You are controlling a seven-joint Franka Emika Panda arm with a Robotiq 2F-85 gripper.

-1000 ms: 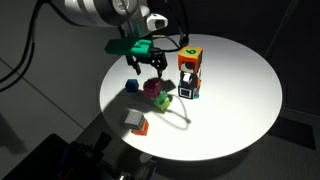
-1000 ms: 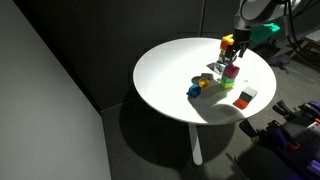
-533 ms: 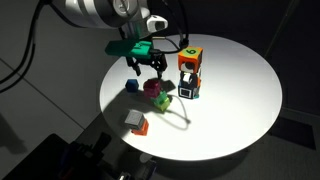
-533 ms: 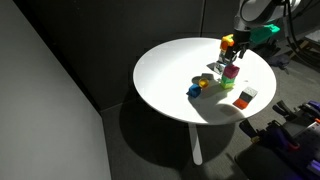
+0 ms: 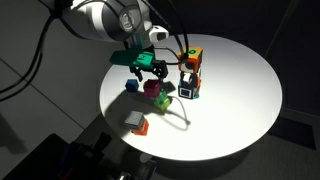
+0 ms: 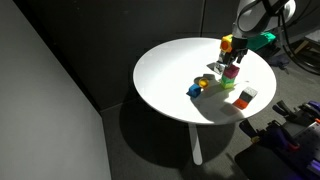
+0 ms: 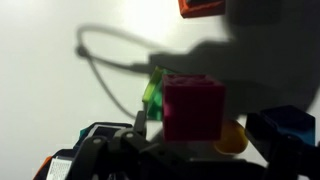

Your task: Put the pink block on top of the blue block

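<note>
I hold the gripper [image 5: 148,73] just above the pink block [image 5: 152,88], fingers spread wide and gripping nothing. The block is a cube with no long axis. It sits flat on the green cube, one face square to my wrist camera, the blue block [image 5: 131,87] near it.

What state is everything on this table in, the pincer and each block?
Pincer: open, empty, above the pink block.
Pink block: on the green block, ungripped.
Blue block: on the table, top bare.
Green block: on the table under the pink block.
Orange block: stacked on the patterned block.
Red-grey block: on the table, apart.
Cable: hanging looped from the arm.
</note>
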